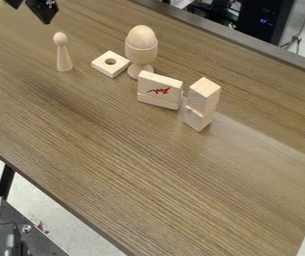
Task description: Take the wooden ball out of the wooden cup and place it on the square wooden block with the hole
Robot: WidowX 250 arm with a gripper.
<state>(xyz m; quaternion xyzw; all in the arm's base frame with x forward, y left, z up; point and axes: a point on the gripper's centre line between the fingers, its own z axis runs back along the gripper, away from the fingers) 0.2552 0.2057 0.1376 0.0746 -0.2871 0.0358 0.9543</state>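
Overhead, fingers parted on the gripper point(30, 14) at upper left, peg point(63, 57) stood nearest, holed block point(100, 63) laid beyond, egg point(141, 36) seated in cup point(141, 53), red-marked slab point(160, 86) and stacked blocks point(199, 102) set farther along bench point(148, 175).

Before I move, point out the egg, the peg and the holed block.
Egg point(142, 37): camera view, middle of its shell.
Peg point(63, 58): camera view, tapered body.
Holed block point(111, 69): camera view, top face beside the hole.

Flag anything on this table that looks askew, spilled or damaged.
Nothing looks spilled or toppled. The upper block seems slightly off line with the lower block, and a red mark stands out on one otherwise plain wooden slab.
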